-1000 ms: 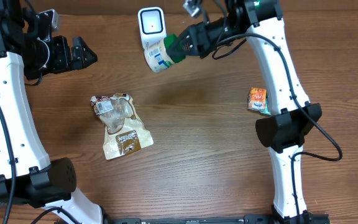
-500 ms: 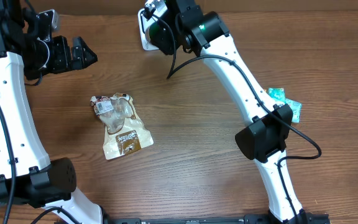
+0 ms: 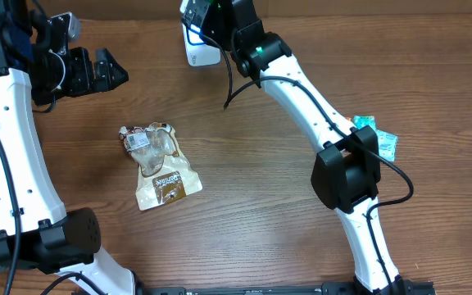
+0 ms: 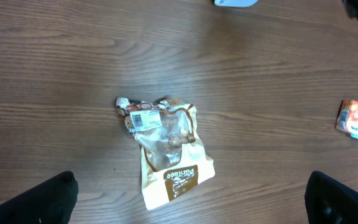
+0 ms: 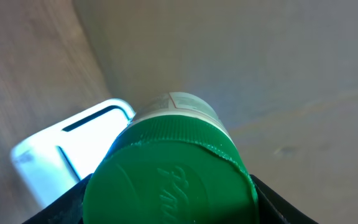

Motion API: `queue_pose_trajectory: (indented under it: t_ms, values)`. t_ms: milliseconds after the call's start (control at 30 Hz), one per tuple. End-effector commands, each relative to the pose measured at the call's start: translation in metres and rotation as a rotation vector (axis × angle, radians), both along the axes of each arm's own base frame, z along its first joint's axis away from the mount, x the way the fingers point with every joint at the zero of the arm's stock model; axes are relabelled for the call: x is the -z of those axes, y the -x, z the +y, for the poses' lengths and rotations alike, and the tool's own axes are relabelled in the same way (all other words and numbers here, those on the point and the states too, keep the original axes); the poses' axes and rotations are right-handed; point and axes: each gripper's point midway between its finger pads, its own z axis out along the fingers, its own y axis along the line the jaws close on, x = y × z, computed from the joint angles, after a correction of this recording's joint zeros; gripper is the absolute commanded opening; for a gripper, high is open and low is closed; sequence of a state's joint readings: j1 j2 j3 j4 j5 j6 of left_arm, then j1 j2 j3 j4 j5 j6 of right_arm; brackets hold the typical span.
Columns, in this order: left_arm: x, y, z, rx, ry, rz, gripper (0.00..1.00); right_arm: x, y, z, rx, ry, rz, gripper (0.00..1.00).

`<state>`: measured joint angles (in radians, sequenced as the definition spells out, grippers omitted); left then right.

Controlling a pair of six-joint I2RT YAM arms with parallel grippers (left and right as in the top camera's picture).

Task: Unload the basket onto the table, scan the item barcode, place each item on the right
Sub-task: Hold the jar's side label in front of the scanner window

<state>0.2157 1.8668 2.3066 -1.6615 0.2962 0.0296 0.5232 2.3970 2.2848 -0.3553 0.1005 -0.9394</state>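
Green-capped bottle (image 5: 169, 180) is held above the far edge of the table (image 3: 252, 164), pinched in the right gripper (image 5: 169, 202). The gripper's dark fingers (image 5: 73, 199) press in on either side of the cap. In the right wrist view the bottle's long axis runs straight away from the camera. The ribbed green cap faces the lens and the white body (image 5: 179, 102) points off toward the pale wall behind. The barcode scanner (image 5: 67, 149), a white block with a dark slot on its face, stands just beside the bottle on its left, and I cannot tell if they touch. From overhead the right arm reaches across the scanner (image 3: 197, 51) and hides most of the bottle, so its label cannot be read.

The left gripper (image 3: 115, 70) hangs over the table's left side with its jaws spread wide, holding nothing. Below it a brown-and-cream snack pouch (image 3: 158, 164) lies flat on the wood, well apart from the scanner. A few small teal packets (image 3: 375, 135) lie near the right arm's elbow.
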Motion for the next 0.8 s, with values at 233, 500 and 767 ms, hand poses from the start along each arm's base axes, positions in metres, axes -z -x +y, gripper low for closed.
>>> queue_pose_trajectory:
  t_ms: [233,500,767]
  values:
    - [-0.008,0.001,-0.004,0.024,-0.004,-0.027,1.0,0.025,-0.033,0.0,-0.096,0.246,-0.229,0.39]
    - [-0.008,0.001,-0.004,0.024,-0.004,-0.027,1.0,0.056,-0.043,-0.011,-0.116,0.335,-0.22,0.38]
    - [-0.008,0.001,-0.004,0.024,-0.004,-0.027,1.0,0.053,-0.045,-0.013,-0.129,0.375,-0.251,0.38]
